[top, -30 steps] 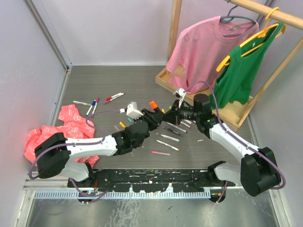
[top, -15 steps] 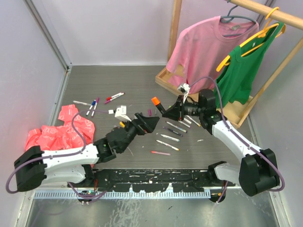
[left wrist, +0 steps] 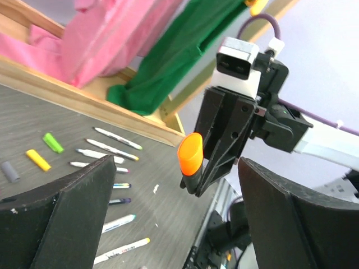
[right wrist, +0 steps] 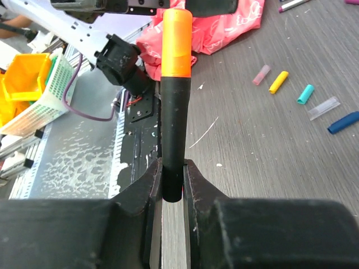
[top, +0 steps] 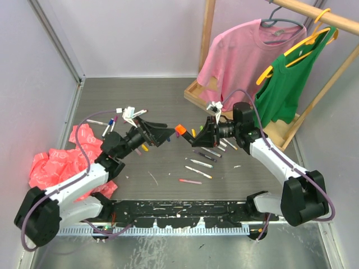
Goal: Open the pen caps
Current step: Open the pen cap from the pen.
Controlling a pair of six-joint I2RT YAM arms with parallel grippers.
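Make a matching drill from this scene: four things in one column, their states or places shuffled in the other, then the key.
1. left gripper
2. right gripper
3. pink T-shirt
4. yellow cap

A. hangs on the wooden rack
B. lies loose on the table
C. open, holding nothing
D. shut on the orange-black marker

Pairs: 1-C, 2-D, 3-A, 4-B.

L end effector (top: 164, 133) agape, R (top: 194, 138) clamped
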